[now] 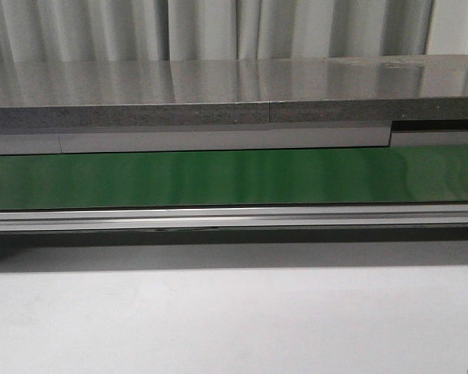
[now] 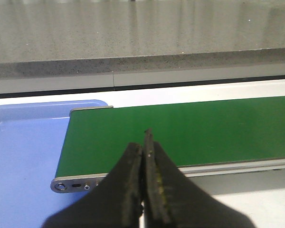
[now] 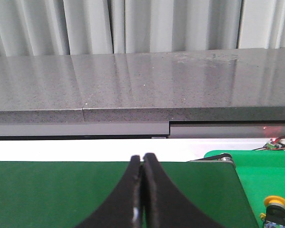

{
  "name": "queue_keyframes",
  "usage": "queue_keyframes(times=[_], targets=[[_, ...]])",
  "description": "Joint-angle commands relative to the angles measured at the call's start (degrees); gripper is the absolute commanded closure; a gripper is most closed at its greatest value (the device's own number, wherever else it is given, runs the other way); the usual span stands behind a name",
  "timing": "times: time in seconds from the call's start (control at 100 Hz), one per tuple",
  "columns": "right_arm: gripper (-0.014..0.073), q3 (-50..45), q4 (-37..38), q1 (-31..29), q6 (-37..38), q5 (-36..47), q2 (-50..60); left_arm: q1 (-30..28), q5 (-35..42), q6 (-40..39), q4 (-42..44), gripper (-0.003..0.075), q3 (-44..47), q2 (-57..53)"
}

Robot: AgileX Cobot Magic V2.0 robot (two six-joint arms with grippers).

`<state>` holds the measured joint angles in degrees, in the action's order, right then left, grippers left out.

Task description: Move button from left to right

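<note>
Button waits past the belt's right end; both grippers clenched on nothing.

The button (image 3: 277, 209) shows a round yellow cap on a black body, standing upright on a green mat (image 3: 270, 175) just beyond the belt (image 1: 234, 178), at about 4 o'clock of the right gripper (image 3: 142, 164). By the belt's other end, a blue tray (image 2: 23, 156) sits at 9 o'clock of the left gripper (image 2: 145, 147), holding nothing in its visible part.

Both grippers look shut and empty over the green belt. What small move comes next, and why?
Probably open the right gripper and ease it toward the yellow-capped push-button on its black body, the only place it shows, on a green surface beyond the end of the green conveyor belt. The left gripper, also shut, sees only belt and a blue tray.
</note>
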<state>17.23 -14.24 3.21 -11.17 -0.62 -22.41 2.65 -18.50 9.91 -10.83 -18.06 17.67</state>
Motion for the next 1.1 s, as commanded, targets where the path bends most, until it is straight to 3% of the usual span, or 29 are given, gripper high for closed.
queue_keyframes(times=[0.0,0.76,1.09], targets=[[0.066,1.54,-0.24,-0.05,0.09,3.86,-0.19,0.48,4.85,0.13,-0.91,0.0741,-1.57,0.44],[0.066,1.2,0.32,0.02,0.09,3.8,0.13,0.48,4.85,0.13,-0.91,0.0741,-1.57,0.44],[0.066,-7.29,14.24,0.46,12.61,3.69,12.11,0.48,4.85,0.13,-0.91,0.0741,-1.57,0.44]])
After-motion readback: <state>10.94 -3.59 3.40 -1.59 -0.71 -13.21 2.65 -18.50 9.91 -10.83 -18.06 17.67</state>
